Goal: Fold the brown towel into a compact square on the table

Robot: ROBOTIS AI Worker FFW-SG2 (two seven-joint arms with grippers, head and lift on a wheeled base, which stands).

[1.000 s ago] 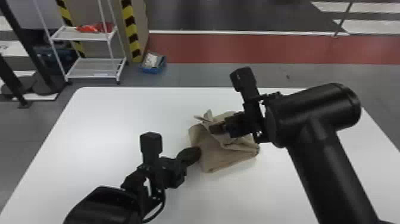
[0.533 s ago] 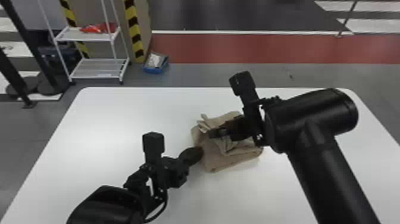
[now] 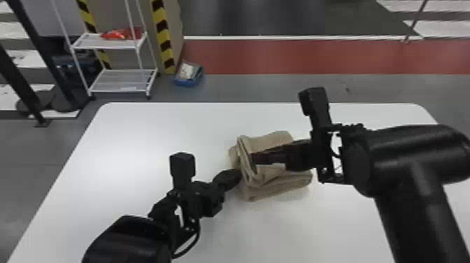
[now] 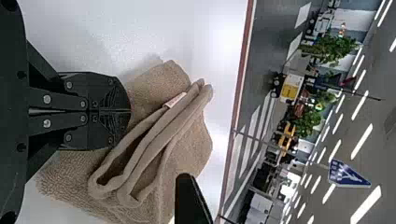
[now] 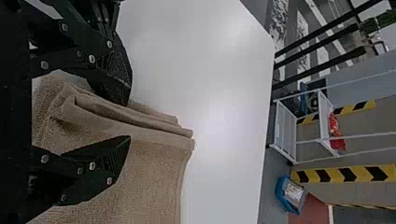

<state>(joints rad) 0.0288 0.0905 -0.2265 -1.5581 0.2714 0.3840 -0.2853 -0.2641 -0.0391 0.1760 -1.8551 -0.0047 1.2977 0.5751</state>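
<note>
Inward from far edge of table [image 3: 140, 140], brown towel [image 3: 267, 192] is lying partly folded. I'm holding right gripper [image 5: 128, 120] spread astride raised layers [image 5: 156, 123], left gripper [image 4: 130, 111] pressed together beside towel; final folding, squaring are remaining.

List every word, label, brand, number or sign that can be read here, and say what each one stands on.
No text is readable.
Small label on the brown towel: too small to read.
Blue sign in the background: marks too blurred to read.
Yellow panel in the background: too blurred to read.
</note>
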